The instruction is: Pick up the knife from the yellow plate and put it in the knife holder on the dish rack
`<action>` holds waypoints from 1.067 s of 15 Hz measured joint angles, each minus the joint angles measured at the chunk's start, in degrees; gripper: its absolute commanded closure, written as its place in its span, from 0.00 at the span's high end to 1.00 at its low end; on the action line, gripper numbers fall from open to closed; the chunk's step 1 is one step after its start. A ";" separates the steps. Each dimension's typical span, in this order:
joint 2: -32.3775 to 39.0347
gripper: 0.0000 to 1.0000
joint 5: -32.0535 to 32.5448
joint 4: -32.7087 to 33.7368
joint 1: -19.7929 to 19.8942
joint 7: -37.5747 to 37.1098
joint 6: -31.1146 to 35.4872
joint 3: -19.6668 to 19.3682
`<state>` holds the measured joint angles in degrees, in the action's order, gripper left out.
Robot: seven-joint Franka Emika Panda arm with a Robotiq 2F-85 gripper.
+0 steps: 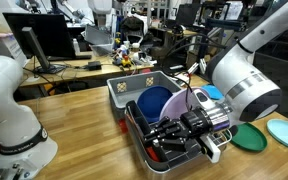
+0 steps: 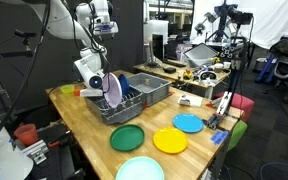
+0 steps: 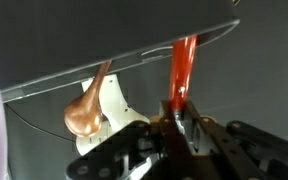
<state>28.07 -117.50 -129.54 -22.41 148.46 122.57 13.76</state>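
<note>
- The knife (image 3: 184, 65): lower end hidden inside the end effector (image 3: 181, 118).
- A brown thing (image 3: 86, 112) beside it: a wooden spoon.
- A light blue plate (image 1: 287, 131) at the worktop's (image 1: 84, 102) edge: cut off by the frame.

- Wooden table (image 2: 79, 115), butcher-block top, centre.
- Monitor (image 1: 39, 40) on back desk (image 1: 84, 68), 10 o'clock.
- Cluttered workbench (image 2: 199, 85), 2 o'clock.
- Dim lab room.

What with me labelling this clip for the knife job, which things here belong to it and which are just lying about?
Part of the job: knife, held in the shut gripper; yellow plate; dish rack.

Just lying about: grey bin; green plate; blue plate; purple plate standing in the rack.
</note>
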 measured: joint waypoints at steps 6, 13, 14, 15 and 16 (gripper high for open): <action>0.12 0.43 -0.03 0.02 -0.16 -0.02 -0.01 -0.11; 0.12 0.43 -0.04 0.02 -0.19 -0.05 -0.01 -0.12; 0.12 0.43 -0.04 0.02 -0.19 -0.05 -0.01 -0.12; 0.12 0.43 -0.04 0.02 -0.19 -0.06 -0.01 -0.12; 0.12 0.43 -0.04 0.02 -0.19 -0.06 -0.01 -0.12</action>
<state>28.20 -117.54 -129.53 -22.60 148.40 122.57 13.64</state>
